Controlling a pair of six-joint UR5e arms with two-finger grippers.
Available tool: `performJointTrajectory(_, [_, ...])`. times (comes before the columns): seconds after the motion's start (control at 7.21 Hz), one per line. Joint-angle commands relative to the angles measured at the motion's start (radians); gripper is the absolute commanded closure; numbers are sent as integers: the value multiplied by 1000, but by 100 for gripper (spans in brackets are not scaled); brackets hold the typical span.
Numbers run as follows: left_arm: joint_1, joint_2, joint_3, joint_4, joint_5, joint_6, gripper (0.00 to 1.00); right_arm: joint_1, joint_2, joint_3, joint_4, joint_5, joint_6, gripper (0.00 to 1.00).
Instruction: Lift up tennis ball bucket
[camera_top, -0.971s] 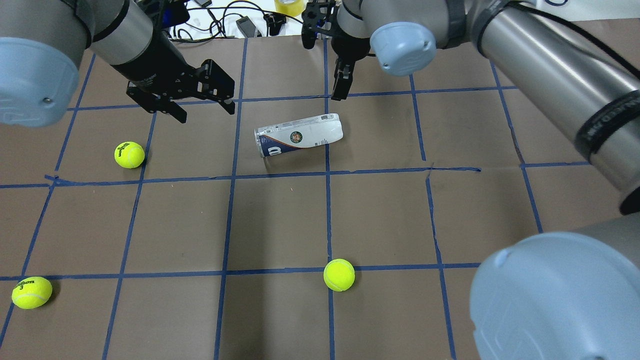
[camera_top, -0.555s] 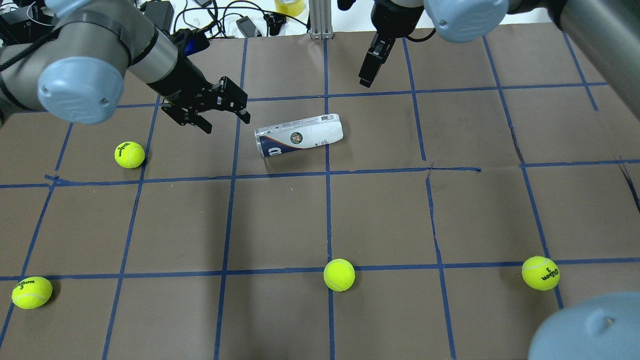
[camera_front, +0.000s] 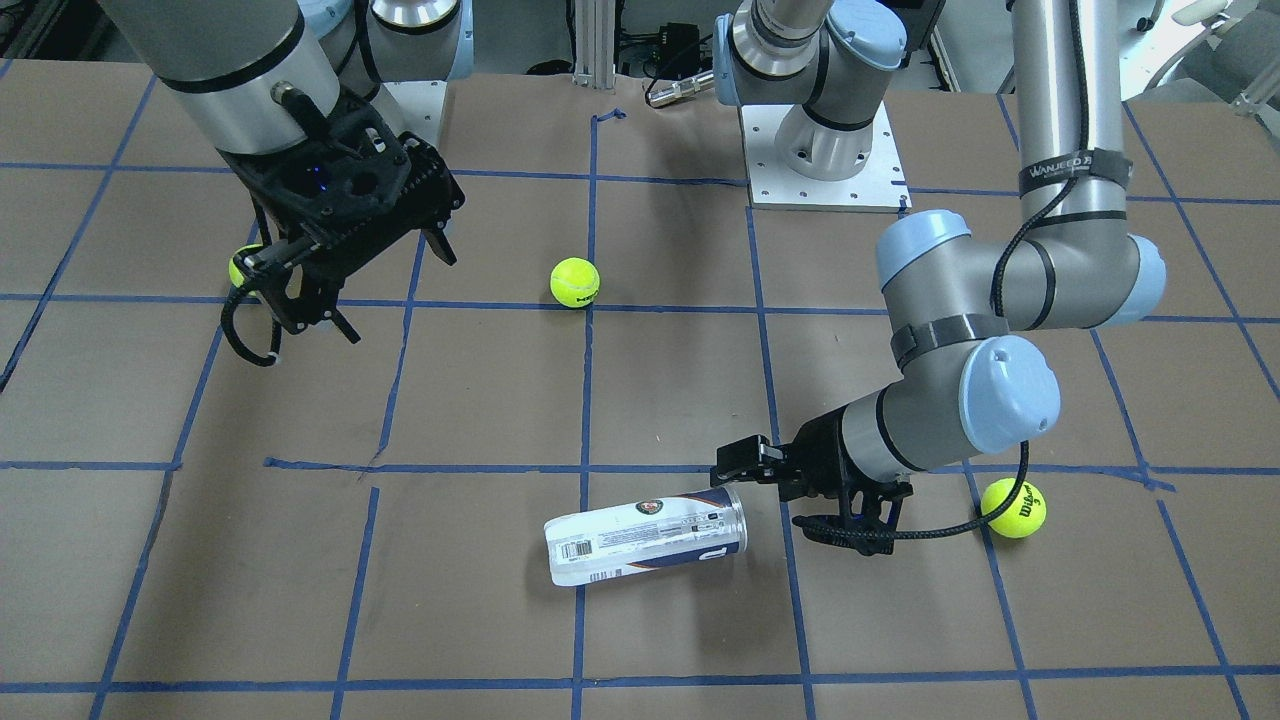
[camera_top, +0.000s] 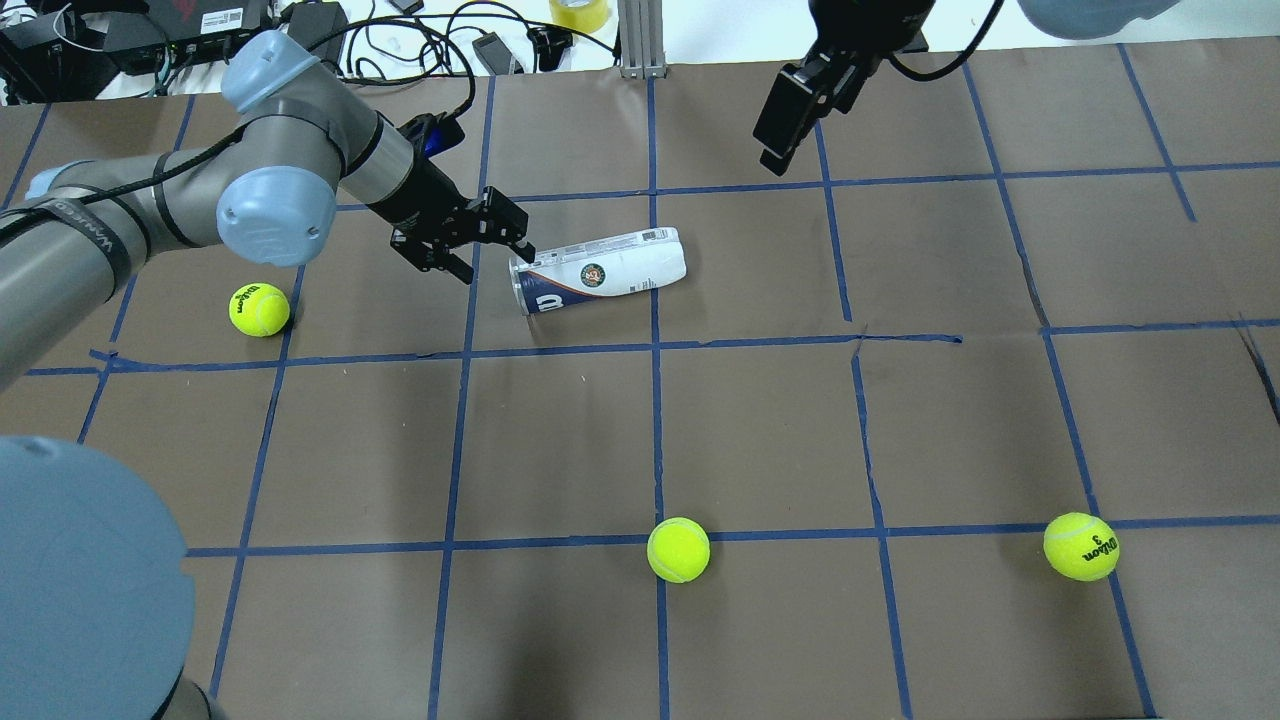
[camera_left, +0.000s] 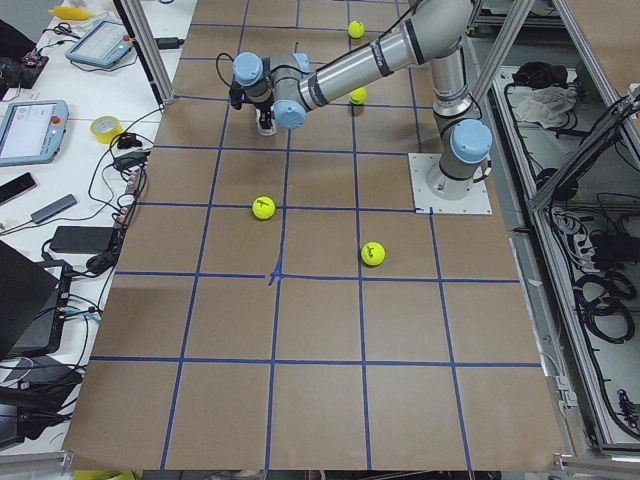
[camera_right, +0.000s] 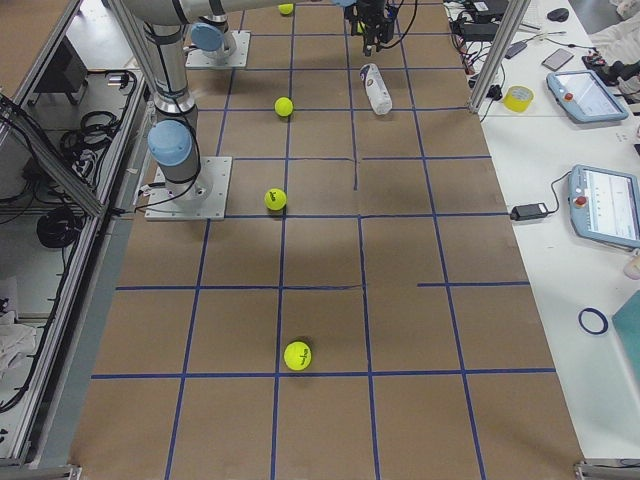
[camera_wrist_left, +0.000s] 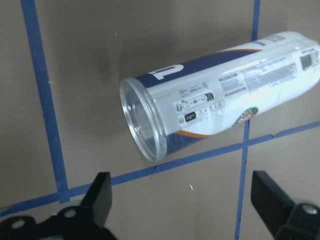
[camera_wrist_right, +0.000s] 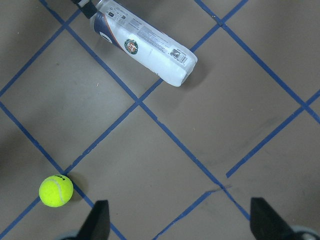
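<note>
The tennis ball bucket (camera_top: 600, 272) is a clear tube with a white-and-navy label. It lies on its side on the brown table, its open end toward the overhead view's left. It also shows in the front view (camera_front: 645, 535), the left wrist view (camera_wrist_left: 220, 100) and the right wrist view (camera_wrist_right: 145, 42). My left gripper (camera_top: 490, 252) is open and low at the tube's open end, one fingertip close to the rim. The left wrist view shows the tube just ahead of the spread left gripper (camera_wrist_left: 182, 200). My right gripper (camera_top: 775, 140) is open, empty, high above the far right, also in its wrist view (camera_wrist_right: 182, 220).
Loose tennis balls lie at the left (camera_top: 259, 309), front middle (camera_top: 678, 549) and front right (camera_top: 1081, 546). Cables, a tape roll (camera_top: 580, 12) and a metal post (camera_top: 640, 40) stand along the far table edge. Blue tape lines grid the table.
My left gripper has swung right and down to the tube's open end. My right arm has pulled away to the right and back. The tube has not moved.
</note>
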Motion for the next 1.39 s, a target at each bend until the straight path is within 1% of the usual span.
performJointTrajectory(0.0, [20, -58, -8, 7, -132, 1, 0, -52, -47, 28, 66, -86, 149, 0])
performJointTrajectory(0.14, [22, -63, -8, 1, -178, 1, 15, -78, -52, 47, 62, -86, 174, 0])
performJointTrajectory(0.28, [22, -63, -10, 1, -200, 1, 25, -98, -52, 64, 57, -84, 179, 0])
performJointTrajectory(0.42, [22, -69, -8, -2, -203, 0, 50, -117, -52, 74, 57, -71, 190, 0])
performJointTrajectory(0.69, [22, -69, -8, -6, -206, -11, 89, -119, -55, 78, -24, -86, 248, 0])
performJointTrajectory(0.83, [20, -65, -8, -6, -206, -14, 100, -118, -58, 82, -36, -87, 250, 0])
performJointTrajectory(0.97, [22, -55, -8, -4, -220, -17, 100, -125, -82, 82, -23, -139, 277, 0])
performJointTrajectory(1.11, [22, -40, -2, -4, -284, -50, 100, -119, -96, 87, -24, -179, 329, 0])
performJointTrajectory(1.25, [22, -26, 7, 1, -350, -107, 100, -117, -99, 108, -36, -176, 433, 0])
